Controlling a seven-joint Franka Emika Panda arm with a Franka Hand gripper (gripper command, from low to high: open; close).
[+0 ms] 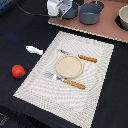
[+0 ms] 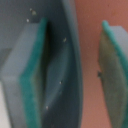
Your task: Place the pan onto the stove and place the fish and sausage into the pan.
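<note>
The small blue-grey pan [image 1: 70, 12] sits at the near left end of the pinkish stove [image 1: 102, 26] at the top of the exterior view. My white gripper [image 1: 61, 9] is right at it. In the wrist view the gripper [image 2: 70, 70] is open, its teal-edged pads [image 2: 27, 75] standing either side of the pan's rim [image 2: 67, 55] with gaps, one inside the pan and one over the stove [image 2: 90, 45]. The white fish [image 1: 34, 50] and the red sausage [image 1: 18, 71] lie on the dark table at the exterior view's left, far from the gripper.
A larger grey pot [image 1: 91, 13] stands on the stove beside the pan, and another vessel [image 1: 123, 18] sits at the right edge. A striped placemat [image 1: 95, 75] holds a round plate [image 1: 69, 66], a knife [image 1: 80, 57] and a fork [image 1: 65, 80].
</note>
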